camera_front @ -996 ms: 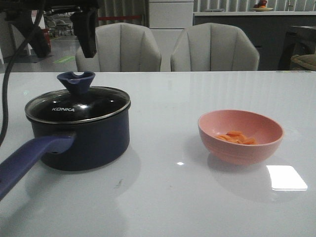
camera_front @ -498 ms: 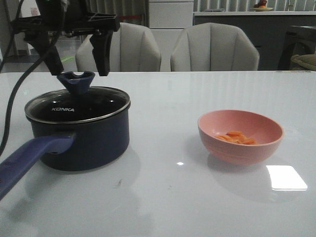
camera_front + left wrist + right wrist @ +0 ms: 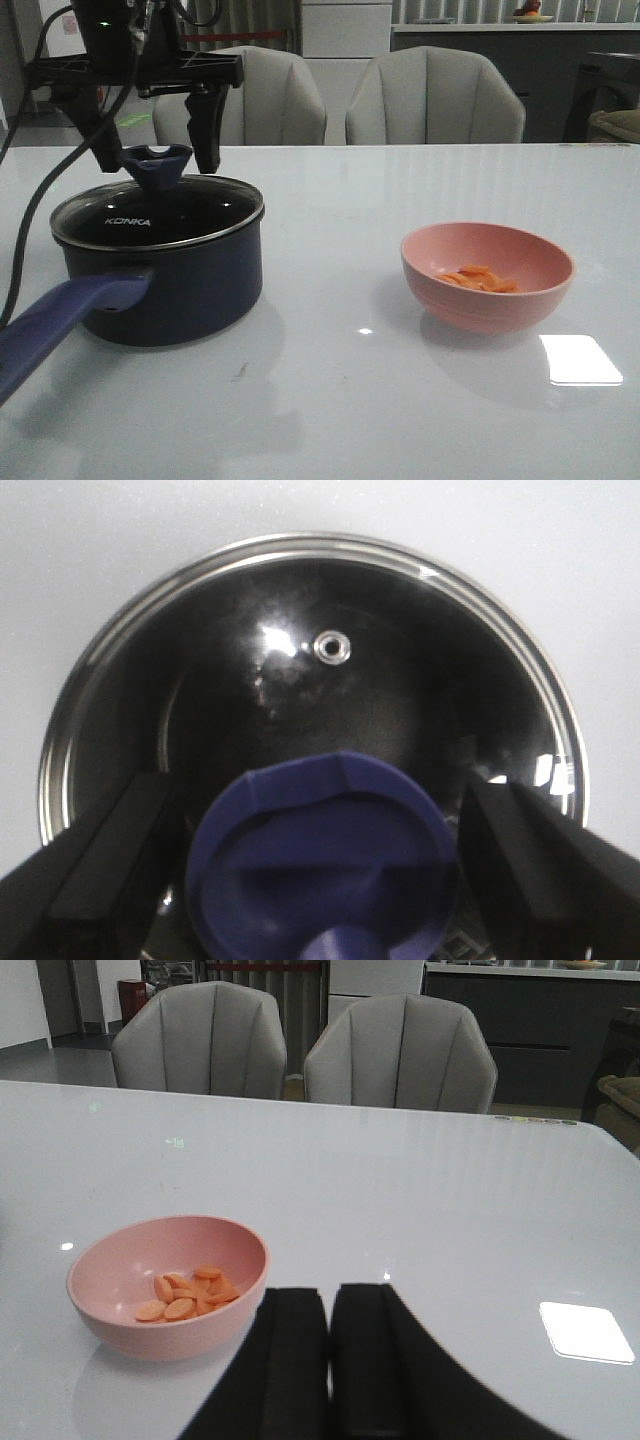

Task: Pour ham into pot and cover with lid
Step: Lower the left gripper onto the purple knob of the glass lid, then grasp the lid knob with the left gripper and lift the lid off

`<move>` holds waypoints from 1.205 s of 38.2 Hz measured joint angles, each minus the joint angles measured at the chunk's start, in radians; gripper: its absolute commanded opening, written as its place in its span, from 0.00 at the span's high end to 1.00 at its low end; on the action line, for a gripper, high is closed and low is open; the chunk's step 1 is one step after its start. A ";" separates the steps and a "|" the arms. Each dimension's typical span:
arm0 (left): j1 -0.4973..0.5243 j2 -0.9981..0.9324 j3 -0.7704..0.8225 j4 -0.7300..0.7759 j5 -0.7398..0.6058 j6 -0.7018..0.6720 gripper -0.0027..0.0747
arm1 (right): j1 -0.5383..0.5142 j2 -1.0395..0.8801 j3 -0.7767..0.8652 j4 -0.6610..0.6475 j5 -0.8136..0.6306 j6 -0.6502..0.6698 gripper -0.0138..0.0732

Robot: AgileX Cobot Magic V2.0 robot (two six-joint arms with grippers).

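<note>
From the front, the left gripper (image 3: 155, 160) straddles the knob (image 3: 154, 165) of the lid (image 3: 157, 212), which sits on the pot (image 3: 160, 270) near the table's (image 3: 330, 400) left edge, jaws apart; its wrist view shows the fingers (image 3: 110, 855) should close centred on the knob; the right wrist view shows the right gripper (image 3: 328, 1360) with jaws together beside the bowl (image 3: 168, 1285) of ham (image 3: 188, 1295).

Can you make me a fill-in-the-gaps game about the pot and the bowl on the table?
1. The round glass lid sits on the dark navy ____.
2. The orange ham slices lie in the ____ round bowl.
3. The left gripper has its jaws ____ around the blue knob.

Missing words: pot; pink; open
</note>
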 measured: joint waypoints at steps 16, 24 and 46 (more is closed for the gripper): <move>0.000 0.015 -0.004 -0.004 0.023 0.000 0.48 | 0.000 0.000 0.000 0.000 0.000 0.000 0.65; 0.000 0.015 -0.004 -0.004 0.025 0.000 0.48 | 0.000 0.000 0.000 0.000 0.000 0.000 0.65; 0.000 0.025 -0.119 -0.004 0.060 0.000 0.48 | 0.000 0.000 0.000 0.000 0.000 0.000 0.65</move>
